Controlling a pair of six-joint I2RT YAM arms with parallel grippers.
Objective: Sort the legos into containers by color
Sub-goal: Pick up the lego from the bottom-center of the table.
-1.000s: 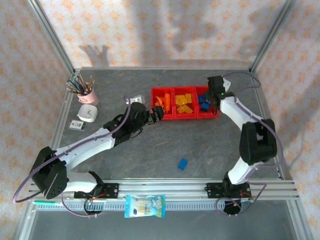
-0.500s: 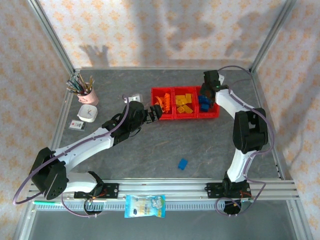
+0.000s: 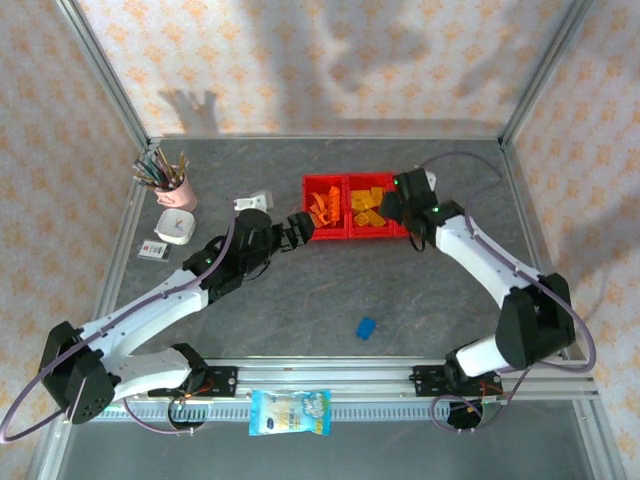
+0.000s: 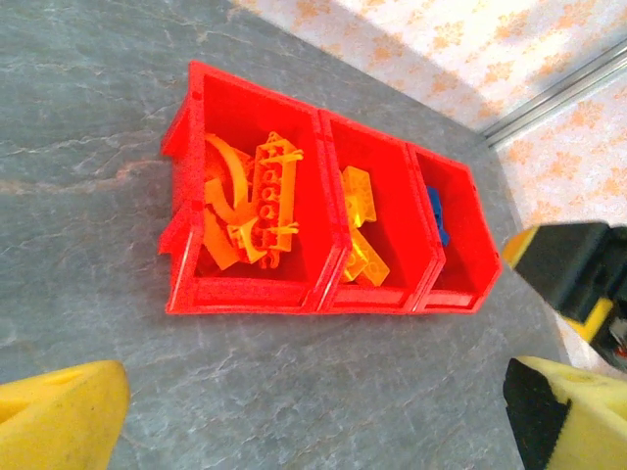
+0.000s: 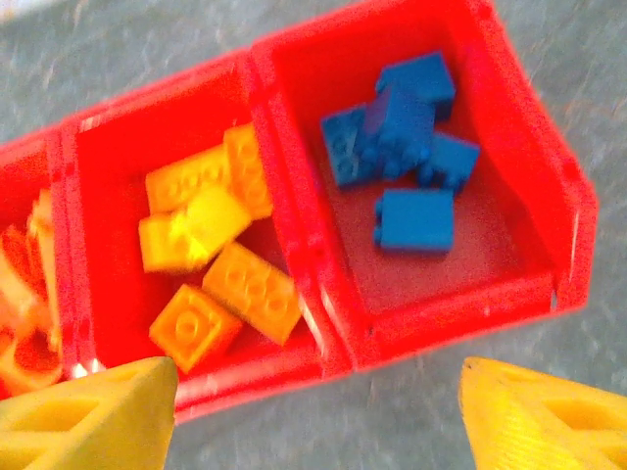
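Grey table [image 3: 300,300] seen from above: the red containers [image 3: 345,237] sit toward its far edge, and one blue lego [image 3: 366,327] lies alone nearer the near edge. My left gripper [image 3: 300,222] is just beside the containers' left end, my right gripper [image 3: 390,207] over their right end.

Left wrist: my fingers are spread wide and empty. Orange legos [image 4: 250,201] fill the left compartment, yellow legos [image 4: 361,225] the middle.

Right wrist: my fingers are parted and hold nothing. Blue legos [image 5: 402,137] lie in the right compartment.
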